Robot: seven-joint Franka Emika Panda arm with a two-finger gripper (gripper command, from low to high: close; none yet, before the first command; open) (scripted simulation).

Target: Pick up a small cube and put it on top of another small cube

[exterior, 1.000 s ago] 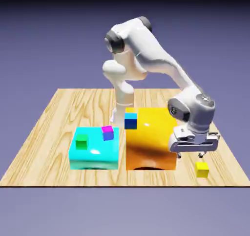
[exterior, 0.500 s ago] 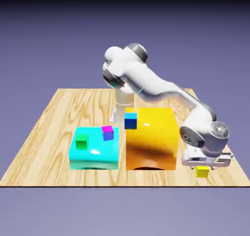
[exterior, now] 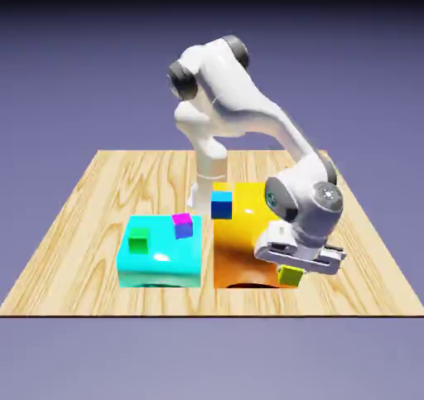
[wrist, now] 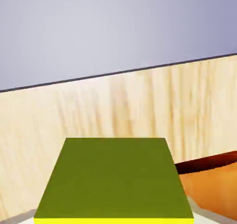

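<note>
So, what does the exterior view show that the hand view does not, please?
Only the exterior view: the cyan block, with the green cube and the magenta-topped cube, and the dark blue cube. Only the hand view: the yellow cube's shaded face, close up. Both: the yellow cube, the orange block, the wooden table.

We see a pale wooden surface [exterior: 74,249] before a plain blue-violet backdrop [exterior: 74,67]. On its left part sits a glossy cyan block [exterior: 161,266], with a small bright green cube [exterior: 138,241] at the block's left. To the right of the cyan block we see a big, glossy orange-yellow block [exterior: 240,253], and a small blue cube [exterior: 221,205] shows at its far left part.
</note>
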